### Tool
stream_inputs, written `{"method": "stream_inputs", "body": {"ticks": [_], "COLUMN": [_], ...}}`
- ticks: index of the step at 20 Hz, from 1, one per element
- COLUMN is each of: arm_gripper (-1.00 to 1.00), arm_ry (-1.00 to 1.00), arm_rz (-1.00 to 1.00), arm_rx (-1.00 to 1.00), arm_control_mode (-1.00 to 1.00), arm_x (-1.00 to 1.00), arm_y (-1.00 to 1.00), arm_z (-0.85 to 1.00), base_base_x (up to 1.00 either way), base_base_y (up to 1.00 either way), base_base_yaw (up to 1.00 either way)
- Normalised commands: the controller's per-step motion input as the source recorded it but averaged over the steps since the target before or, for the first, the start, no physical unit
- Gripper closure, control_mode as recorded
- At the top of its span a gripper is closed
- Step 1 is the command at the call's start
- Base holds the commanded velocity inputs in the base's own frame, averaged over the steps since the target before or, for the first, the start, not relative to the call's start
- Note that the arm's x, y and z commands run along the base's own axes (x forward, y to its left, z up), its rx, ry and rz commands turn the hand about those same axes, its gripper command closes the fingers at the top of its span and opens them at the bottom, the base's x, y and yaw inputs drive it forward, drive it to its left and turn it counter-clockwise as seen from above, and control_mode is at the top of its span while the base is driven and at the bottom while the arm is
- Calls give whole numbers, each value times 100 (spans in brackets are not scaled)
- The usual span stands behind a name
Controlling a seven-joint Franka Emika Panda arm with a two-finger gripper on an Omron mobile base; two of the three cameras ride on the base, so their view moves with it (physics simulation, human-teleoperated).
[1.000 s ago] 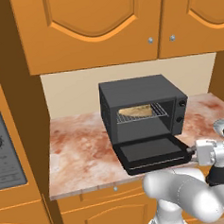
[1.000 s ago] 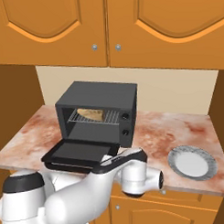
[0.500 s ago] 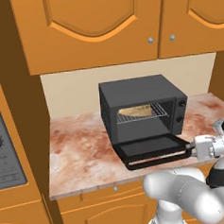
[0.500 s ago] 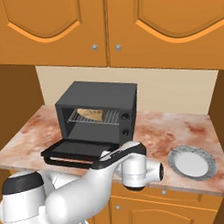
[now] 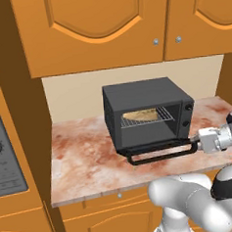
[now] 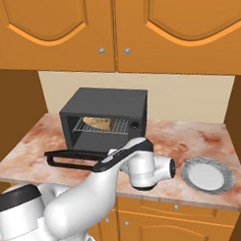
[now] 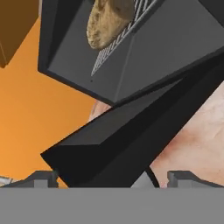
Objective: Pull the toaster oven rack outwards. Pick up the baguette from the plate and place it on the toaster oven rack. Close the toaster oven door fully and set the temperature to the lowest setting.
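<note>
Black toaster oven door (image 5: 157, 151) has swung up from flat toward the toaster oven (image 6: 105, 118) over the past second, your wide-spread tool (image 7: 111, 177) pushing under it, while the baguette (image 5: 140, 115) sits inside on the rack (image 5: 150, 117), so closing is underway.

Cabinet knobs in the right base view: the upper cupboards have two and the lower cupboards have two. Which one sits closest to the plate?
The right-hand lower knob, just under the counter edge below the plate; the others lie farther left or high up.

1 toaster oven (image 5: 147, 97), 1 baguette (image 5: 140, 115), 1 plate (image 6: 208, 174)
</note>
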Motion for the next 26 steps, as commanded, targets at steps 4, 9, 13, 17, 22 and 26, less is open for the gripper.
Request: {"method": "stream_inputs", "body": {"ticks": [4,9,13,17,22,26], "arm_gripper": [-100,-100,-100,-100,-100,-100], "arm_ry": [0,0,0,0,0,0], "arm_rz": [-15,-25,-26,-24,-22,-17], "arm_rx": [-3,0,0,0,1,5], "arm_control_mode": [-100,-100,-100,-100,-100,-100], "arm_x": [62,53,59,43,43,30], "arm_y": [40,43,33,32,22,12], "arm_z": [-4,-6,-19,-13,-10,-12], "base_base_x": [0,0,0,0,0,0], "base_base_y": [0,0,0,0,0,0], "base_base_yaw": [0,0,0,0,0,0]}}
